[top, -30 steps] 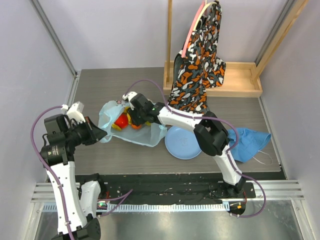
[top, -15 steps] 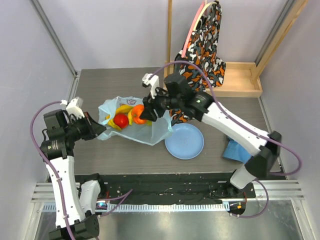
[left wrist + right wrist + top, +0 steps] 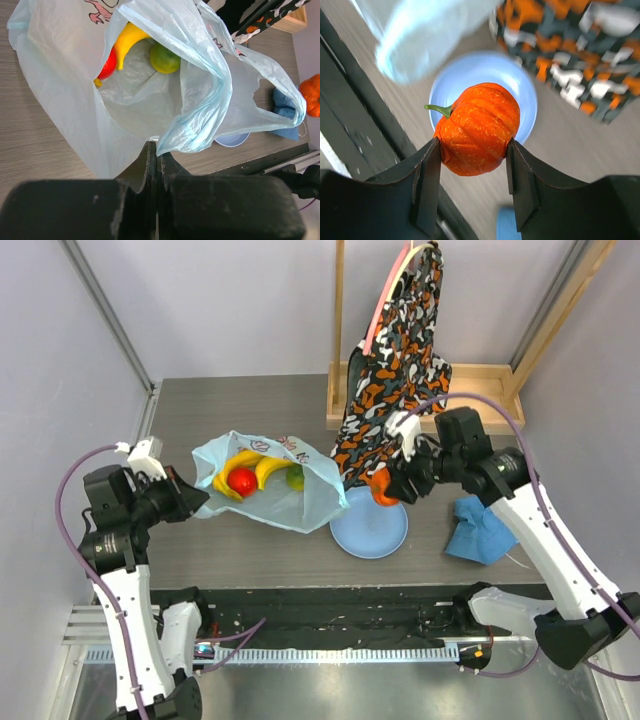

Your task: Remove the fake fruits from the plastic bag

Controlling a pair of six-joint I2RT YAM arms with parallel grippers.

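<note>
Right gripper point(image 3: 393, 483) about half-open, clamped on orange ribbed fruit point(image 3: 477, 127), hanging above pale-blue plate point(image 3: 352, 538), clear of plastic bag point(image 3: 300, 508). Left gripper point(image 3: 156, 152) pinched tight on bag edge. One fruit out, not yet set down. In bag: banana bunch point(image 3: 252, 466), red fruit point(image 3: 240, 481), green fruit point(image 3: 165, 59). Roughly quarter done.

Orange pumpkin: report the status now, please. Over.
Right gripper shut on orange pumpkin, above blue plate. Left gripper shut on plastic bag edge. Banana, red fruit, green fruit in bag. Patterned cloth hangs close.
</note>
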